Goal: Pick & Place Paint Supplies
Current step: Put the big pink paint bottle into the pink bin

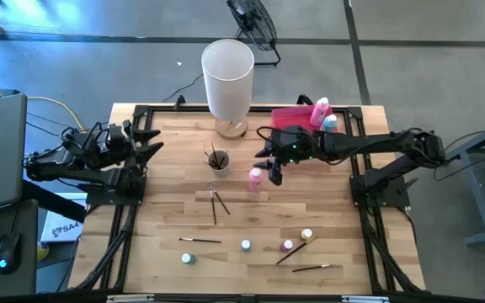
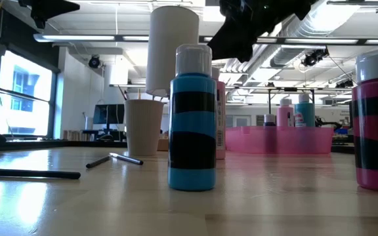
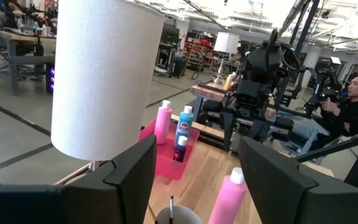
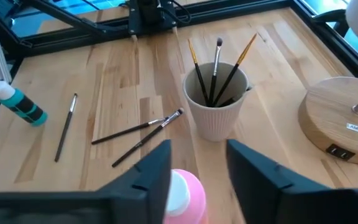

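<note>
Right gripper (image 4: 197,165) sits over the pink bottle (image 4: 182,193), fingers apart with its white cap between them, bottle standing mid-table near the cup (image 4: 216,102). If I lift off-centre, 1 finger could clip the cap and topple it. Left gripper (image 3: 194,177) waits open.
</note>
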`<state>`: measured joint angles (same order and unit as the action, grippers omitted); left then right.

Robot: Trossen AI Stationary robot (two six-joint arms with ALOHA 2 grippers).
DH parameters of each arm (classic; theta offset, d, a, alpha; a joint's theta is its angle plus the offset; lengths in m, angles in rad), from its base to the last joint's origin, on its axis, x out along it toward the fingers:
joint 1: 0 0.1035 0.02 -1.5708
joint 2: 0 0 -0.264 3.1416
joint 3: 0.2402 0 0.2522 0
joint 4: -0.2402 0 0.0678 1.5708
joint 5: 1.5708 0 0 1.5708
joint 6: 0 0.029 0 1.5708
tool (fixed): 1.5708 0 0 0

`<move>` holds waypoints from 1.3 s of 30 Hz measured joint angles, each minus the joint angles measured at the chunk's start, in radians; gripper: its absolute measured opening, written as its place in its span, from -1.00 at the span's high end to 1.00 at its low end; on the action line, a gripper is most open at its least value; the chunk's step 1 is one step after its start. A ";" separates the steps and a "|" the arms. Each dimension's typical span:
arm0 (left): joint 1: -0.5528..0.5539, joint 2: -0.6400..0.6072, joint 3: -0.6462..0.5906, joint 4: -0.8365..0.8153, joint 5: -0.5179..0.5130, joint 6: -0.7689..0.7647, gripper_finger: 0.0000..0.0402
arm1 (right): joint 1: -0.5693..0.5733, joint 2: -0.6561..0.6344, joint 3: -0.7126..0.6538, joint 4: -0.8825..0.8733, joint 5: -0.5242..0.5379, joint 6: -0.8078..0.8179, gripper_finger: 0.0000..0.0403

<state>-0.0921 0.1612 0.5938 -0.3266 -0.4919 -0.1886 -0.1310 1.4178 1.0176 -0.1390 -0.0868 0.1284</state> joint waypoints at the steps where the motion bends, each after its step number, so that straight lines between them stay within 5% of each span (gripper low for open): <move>1: 0.000 0.000 0.000 -0.004 0.000 0.000 -0.11 | 0.000 0.000 0.000 0.000 -0.001 0.004 0.17; 9: 0.000 0.000 0.000 -0.018 -0.021 0.000 -0.11 | 0.001 0.000 0.000 -0.022 -0.170 0.028 -0.11; 39: 0.000 0.000 0.000 -0.025 -0.024 0.000 -0.11 | 0.022 0.124 -0.001 0.000 -0.098 0.002 -0.05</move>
<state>-0.0920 0.1616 0.5938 -0.3511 -0.5161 -0.1890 -0.1093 1.5414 1.0164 -0.1387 -0.1848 0.1303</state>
